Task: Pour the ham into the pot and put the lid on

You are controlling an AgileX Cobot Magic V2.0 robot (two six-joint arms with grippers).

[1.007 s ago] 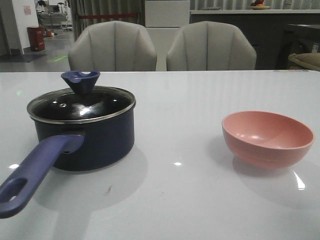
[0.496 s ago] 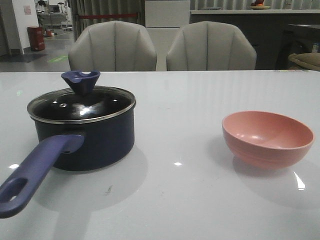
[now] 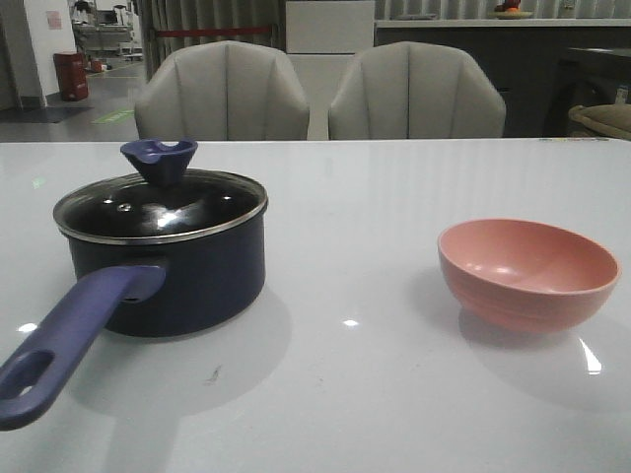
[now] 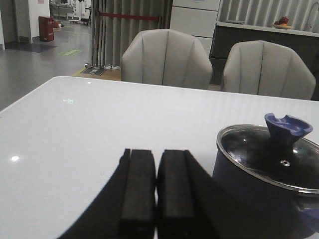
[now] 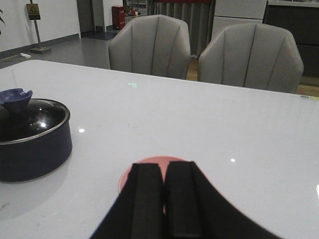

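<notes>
The navy pot stands at the left of the white table, its purple-blue handle pointing to the front edge. The glass lid with its navy knob sits on the pot. The ham is not visible. The pink bowl stands at the right and looks empty. My left gripper is shut and empty, back from the pot. My right gripper is shut and empty, back from the near side of the bowl. Neither gripper shows in the front view.
Two grey chairs stand behind the far table edge. A small dark speck lies on the table in front of the pot.
</notes>
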